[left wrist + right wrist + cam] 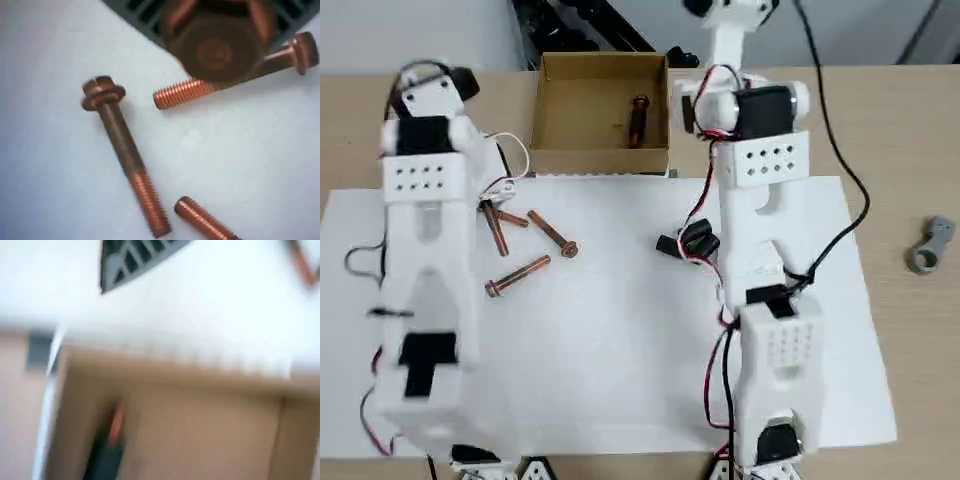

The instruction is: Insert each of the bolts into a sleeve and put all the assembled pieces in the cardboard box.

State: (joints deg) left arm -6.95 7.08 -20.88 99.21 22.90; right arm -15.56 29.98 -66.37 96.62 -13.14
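A white sheet (620,340) covers most of the wooden table (900,130). A small grey part (930,245) lies on bare wood, well right of the sheet.

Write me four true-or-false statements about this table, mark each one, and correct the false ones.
1. The cardboard box holds one assembled piece. True.
2. The loose bolts lie on the bare wooden table. False: they lie on the white sheet, near one arm.
3. A grey part lies on the wooden table, off the white sheet. True.
4. The cardboard box stands in the middle of the white sheet. False: it stands on the wooden table at the sheet's far edge.
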